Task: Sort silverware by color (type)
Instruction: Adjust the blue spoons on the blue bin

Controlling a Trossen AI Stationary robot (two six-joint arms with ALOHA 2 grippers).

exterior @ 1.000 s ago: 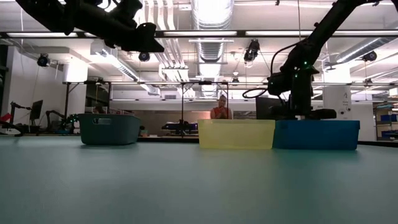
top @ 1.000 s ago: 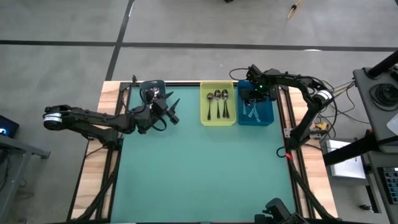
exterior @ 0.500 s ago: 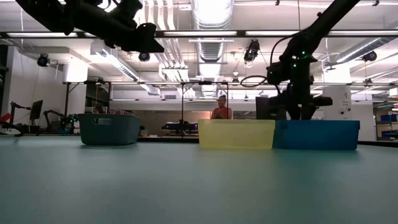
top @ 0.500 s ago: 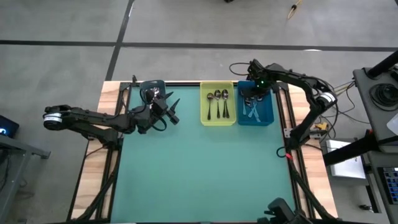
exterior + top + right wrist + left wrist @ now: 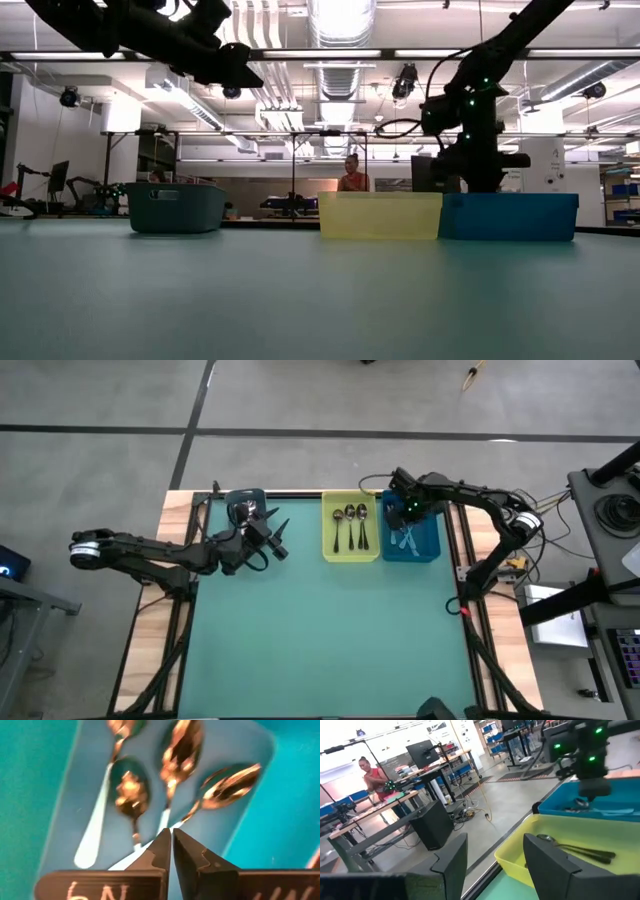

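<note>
Overhead, right gripper (image 5: 400,512) hangs above blue bin (image 5: 425,543) at table's 1 o'clock, fingers (image 5: 161,851) pressed together, holding nothing. Pale-handled spoons (image 5: 131,795) lie in that bin (four bowls visible from wrist). Dark-handled spoons (image 5: 349,526) rest in yellow bin (image 5: 329,535) at 12. Left gripper (image 5: 272,535) hovers near grey bin (image 5: 246,497) at 11, fingers (image 5: 451,862) apart, empty.
</note>
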